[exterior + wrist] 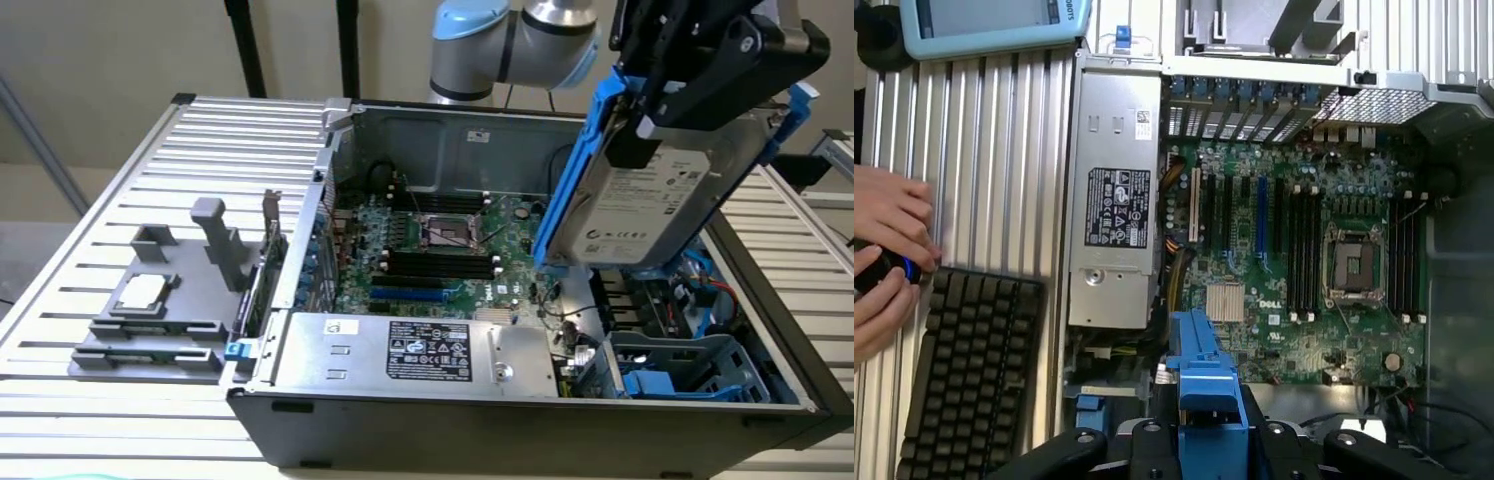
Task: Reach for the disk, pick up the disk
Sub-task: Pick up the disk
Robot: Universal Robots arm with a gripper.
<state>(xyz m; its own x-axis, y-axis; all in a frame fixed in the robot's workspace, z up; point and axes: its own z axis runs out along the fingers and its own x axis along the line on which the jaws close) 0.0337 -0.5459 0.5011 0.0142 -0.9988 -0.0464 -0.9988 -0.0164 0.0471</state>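
On the exterior view's left: grey fixture [160,300] on the slatted table [80,420], a small silver chip [143,292] resting on it.
Centre: open computer case [534,430]; motherboard [427,245] exposed, power supply [414,350] along the near wall.
Right: gripper [701,75] raised above the case, jaws closed on the disk [641,200].
Disk: tilted, label outward, blue rails on both edges, clear of the drive cage [681,365] below.
Wrist view: hands [884,260] beside a keyboard [964,380].
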